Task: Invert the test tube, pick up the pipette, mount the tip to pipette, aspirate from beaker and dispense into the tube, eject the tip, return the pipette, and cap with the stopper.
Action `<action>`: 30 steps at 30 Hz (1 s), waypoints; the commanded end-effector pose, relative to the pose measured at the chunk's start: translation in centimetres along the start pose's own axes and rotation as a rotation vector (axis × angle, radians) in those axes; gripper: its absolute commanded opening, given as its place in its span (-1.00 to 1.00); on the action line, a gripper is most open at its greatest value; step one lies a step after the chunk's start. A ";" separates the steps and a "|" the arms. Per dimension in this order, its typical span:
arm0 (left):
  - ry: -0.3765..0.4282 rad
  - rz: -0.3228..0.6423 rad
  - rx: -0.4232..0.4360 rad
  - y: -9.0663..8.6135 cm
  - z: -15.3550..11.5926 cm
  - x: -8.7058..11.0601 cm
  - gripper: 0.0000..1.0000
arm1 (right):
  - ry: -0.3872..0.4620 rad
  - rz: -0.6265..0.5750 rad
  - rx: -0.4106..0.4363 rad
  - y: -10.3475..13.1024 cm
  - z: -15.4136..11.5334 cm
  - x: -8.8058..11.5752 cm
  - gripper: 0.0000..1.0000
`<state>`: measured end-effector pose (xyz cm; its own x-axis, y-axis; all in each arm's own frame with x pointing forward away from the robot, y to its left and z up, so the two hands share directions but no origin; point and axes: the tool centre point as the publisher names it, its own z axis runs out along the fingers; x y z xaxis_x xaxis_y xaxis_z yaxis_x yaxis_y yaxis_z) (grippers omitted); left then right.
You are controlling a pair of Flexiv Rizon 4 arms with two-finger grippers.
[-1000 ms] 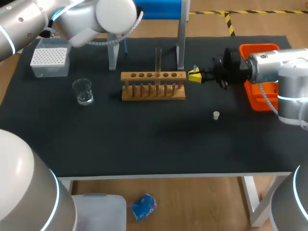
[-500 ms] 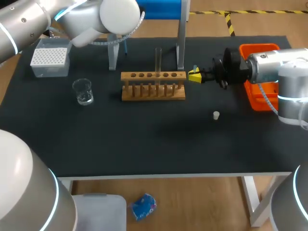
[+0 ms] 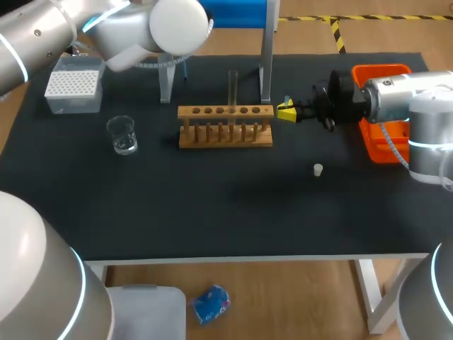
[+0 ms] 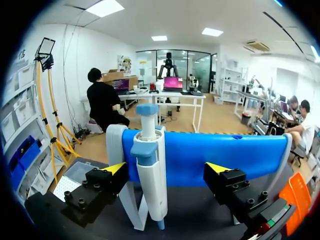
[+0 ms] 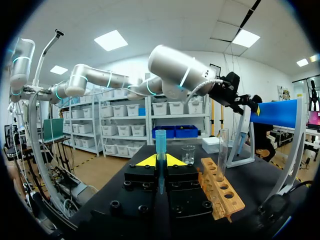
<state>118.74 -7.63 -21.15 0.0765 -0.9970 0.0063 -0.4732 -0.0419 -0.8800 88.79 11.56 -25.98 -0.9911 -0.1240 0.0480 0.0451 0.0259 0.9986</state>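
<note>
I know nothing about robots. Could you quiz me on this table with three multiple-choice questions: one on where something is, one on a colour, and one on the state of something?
1. Where is the test tube?
A. lying on its side
B. standing upright in the wooden rack
C. held up in the air

2. What colour is the small stopper?
A. white
B. red
C. green

3. How do the left arm's fingers stand at the pipette?
A. shut on it
B. shut beside it
C. open, not touching it

Answers:
1. B: the head view shows the tube rising straight up from a hole in the rack.
2. A: it shows as a white spot on the dark tabletop.
3. C: the left wrist view shows the two fingers wide apart, with the pipette hanging ahead, clear of both.
</note>
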 end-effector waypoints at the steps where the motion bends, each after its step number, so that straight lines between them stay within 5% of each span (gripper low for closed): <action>1: -0.008 -0.004 0.008 0.2 -0.1 0.1 0.99 | -0.001 -0.001 0.001 0.0 0.0 0.0 -1.00; 21: -0.010 -0.015 0.035 0.1 0.0 0.1 1.00 | -0.001 -0.001 0.001 0.0 0.0 0.0 -1.00; 22: -0.009 -0.015 0.035 0.1 0.0 0.1 0.90 | -0.001 -0.001 0.001 0.0 0.0 0.0 -1.00; 26: -0.009 -0.015 0.033 0.1 0.0 0.1 -0.17 | -0.001 -0.001 0.001 0.0 0.0 0.0 -1.00; 28: -0.011 -0.016 0.030 0.1 0.0 0.1 -0.41 | -0.001 -0.001 0.001 0.0 0.0 0.0 -1.00; 30: -0.013 -0.016 0.028 0.1 0.0 0.1 -1.00 | -0.001 -0.001 0.001 0.0 0.0 0.0 -1.00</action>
<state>118.70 -7.61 -21.36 0.0910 -0.9957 0.0170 -0.4433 -0.0558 -0.8946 88.79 11.56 -25.98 -0.9911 -0.1240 0.0480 0.0451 0.0259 0.9986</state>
